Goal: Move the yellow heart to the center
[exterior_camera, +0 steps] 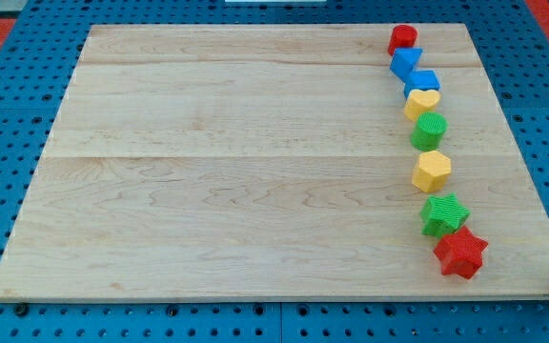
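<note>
Judging by looks, the small yellow plastic heart block (422, 103) is light, rigid, slides easily on the wooden board (208, 191). Nothing pushes it; blue block (423, 82) and green block (429, 130) touch it. My tip is partly visible, state unknown.

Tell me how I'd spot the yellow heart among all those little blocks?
Start at the pale wooden board and follow the column of blocks down the view's right side. The yellow heart-shaped block is fourth from the view's top, wedged between a blue block above and a round green block below. The other yellow block, lower down, is six-sided, with no notch. My tip is partly visible.
</note>
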